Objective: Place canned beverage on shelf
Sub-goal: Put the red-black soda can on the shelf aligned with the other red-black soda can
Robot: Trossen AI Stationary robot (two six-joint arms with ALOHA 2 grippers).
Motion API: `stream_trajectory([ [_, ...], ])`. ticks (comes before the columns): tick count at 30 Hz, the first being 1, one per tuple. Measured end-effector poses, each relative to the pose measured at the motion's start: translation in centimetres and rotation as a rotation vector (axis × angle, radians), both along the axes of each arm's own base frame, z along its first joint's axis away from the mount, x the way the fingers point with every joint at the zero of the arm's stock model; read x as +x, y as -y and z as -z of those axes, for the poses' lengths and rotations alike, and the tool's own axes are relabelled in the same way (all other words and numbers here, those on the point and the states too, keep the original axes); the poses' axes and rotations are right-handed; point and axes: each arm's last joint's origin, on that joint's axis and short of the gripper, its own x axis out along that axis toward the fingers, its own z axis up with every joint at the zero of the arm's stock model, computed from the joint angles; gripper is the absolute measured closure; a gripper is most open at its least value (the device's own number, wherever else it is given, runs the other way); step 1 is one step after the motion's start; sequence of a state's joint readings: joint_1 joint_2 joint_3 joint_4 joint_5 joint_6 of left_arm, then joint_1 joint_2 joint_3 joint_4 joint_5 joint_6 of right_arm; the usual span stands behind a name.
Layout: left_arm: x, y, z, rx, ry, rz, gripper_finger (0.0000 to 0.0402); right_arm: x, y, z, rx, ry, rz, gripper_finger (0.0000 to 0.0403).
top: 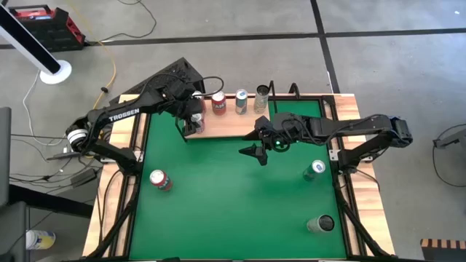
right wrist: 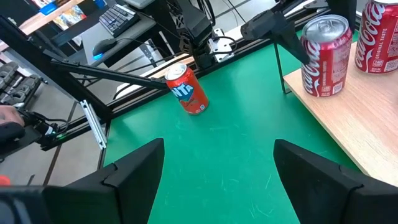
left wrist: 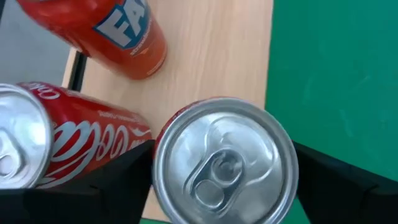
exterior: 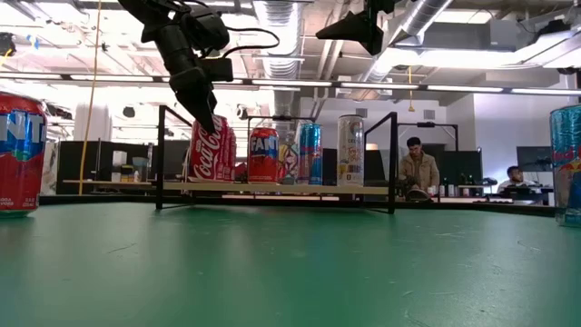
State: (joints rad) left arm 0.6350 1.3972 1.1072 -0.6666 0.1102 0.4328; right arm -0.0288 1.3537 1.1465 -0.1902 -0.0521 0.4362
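Standing on the green felt table top (top: 233, 196) nearest the front edge are a dark can (top: 321, 224) at the right and a red-and-blue Fanta can (top: 159, 179) at the left, the latter also visible from the right wrist camera (right wrist: 188, 91). A blue-and-silver can (top: 314, 169) stands a little farther back on the right side, well apart from both.

The right gripper (top: 256, 152) hangs above the middle of the table, raised clear of the surface, its two dark fingers (right wrist: 134, 168) spread wide and holding nothing.

Beyond it, the pale-wood shelf board with thin black wire ends (top: 240, 124) lies along the far side of the table. The left gripper (top: 191, 121) is at the shelf's left end, its fingers (left wrist: 118, 180) spread on either side of a red Coca-Cola can with a silver top (left wrist: 225, 160). This can stands upright on the board near its front edge; whether the fingers press on it cannot be told, though they sit close on both sides. A second red Coca-Cola can (left wrist: 68, 140) stands just beside it.

Farther along the shelf stand a red Fanta can (top: 218, 102), a blue can (top: 242, 101) and a tall silver can (top: 262, 97), in a row toward the right.

Behind the table, in the room, a seated person (exterior: 418, 169) is visible.
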Motion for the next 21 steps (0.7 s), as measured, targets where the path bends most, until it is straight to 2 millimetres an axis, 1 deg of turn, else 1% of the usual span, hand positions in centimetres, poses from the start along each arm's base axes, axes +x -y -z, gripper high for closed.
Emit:
stream_trajectory([
  [2, 0.0, 0.0, 0.0, 0.006, -0.005, -0.006, 0.005, 0.0, 0.0, 0.0, 0.0, 0.0, 0.0, 0.0077],
  [4, 0.0, 0.0, 0.0, 0.013, -0.01, -0.012, 0.004, 0.0, 0.0, 0.0, 0.0, 0.0, 0.0, 0.0077],
  [13, 0.0, 0.0, -0.4, 0.013, 0.017, -0.03, 0.0039, 0.0, 0.0, 0.0, 0.0, 0.0, 0.0, 0.0077],
  [17, 0.3, 0.0, -1.7, 0.023, 0.046, -0.027, 0.0039, 0.0, 0.0, 0.0, 0.0, 0.0, 0.0, 0.0077],
  [21, 0.8, 0.2, -3.8, 0.047, 0.091, -0.011, 0.0039, 0.0, 0.0, 0.0, 0.0, 0.0, 0.0, 0.0077],
])
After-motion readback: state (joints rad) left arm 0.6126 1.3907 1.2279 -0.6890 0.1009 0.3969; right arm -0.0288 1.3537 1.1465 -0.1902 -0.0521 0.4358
